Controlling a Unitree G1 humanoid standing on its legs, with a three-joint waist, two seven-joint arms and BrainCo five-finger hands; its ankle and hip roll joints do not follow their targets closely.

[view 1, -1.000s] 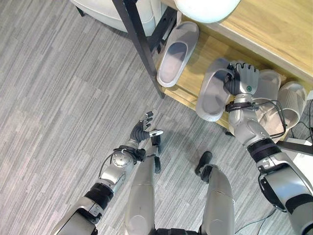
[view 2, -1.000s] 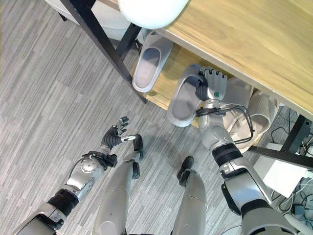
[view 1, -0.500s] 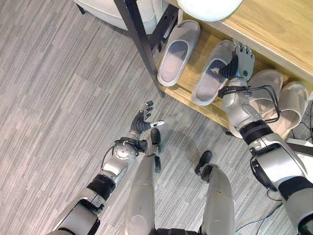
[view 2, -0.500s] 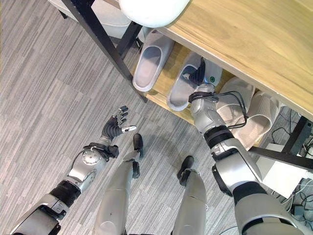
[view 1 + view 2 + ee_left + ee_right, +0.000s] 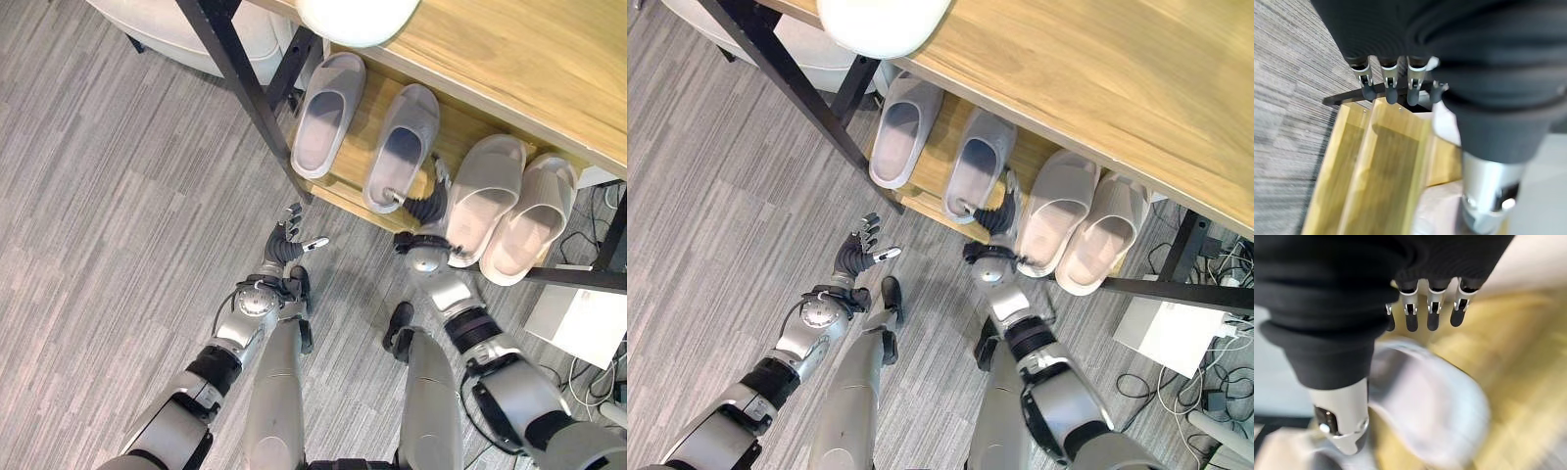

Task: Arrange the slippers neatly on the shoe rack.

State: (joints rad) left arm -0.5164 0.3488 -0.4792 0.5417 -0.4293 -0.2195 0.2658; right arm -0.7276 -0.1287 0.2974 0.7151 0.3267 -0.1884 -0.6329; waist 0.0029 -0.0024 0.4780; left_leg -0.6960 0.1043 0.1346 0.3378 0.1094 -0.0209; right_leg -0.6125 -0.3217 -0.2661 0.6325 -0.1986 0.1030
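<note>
- While four slippers sit in a row on the shoe rack (image 5: 358, 186), the right hand (image 5: 427, 209) hovers at the heel of the second grey slipper (image 5: 400, 147), fingers straight, holding nothing
- Left hand (image 5: 284, 243) hangs over the floor (image 5: 108, 225), fingers loosely spread and empty

No legible text, labels, numbers or signs on any surface (slippers (image 5: 402, 147) and shoe rack (image 5: 362, 166) plain).

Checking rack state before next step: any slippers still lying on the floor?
No: all four slippers lie side by side on the lower shelf.
</note>
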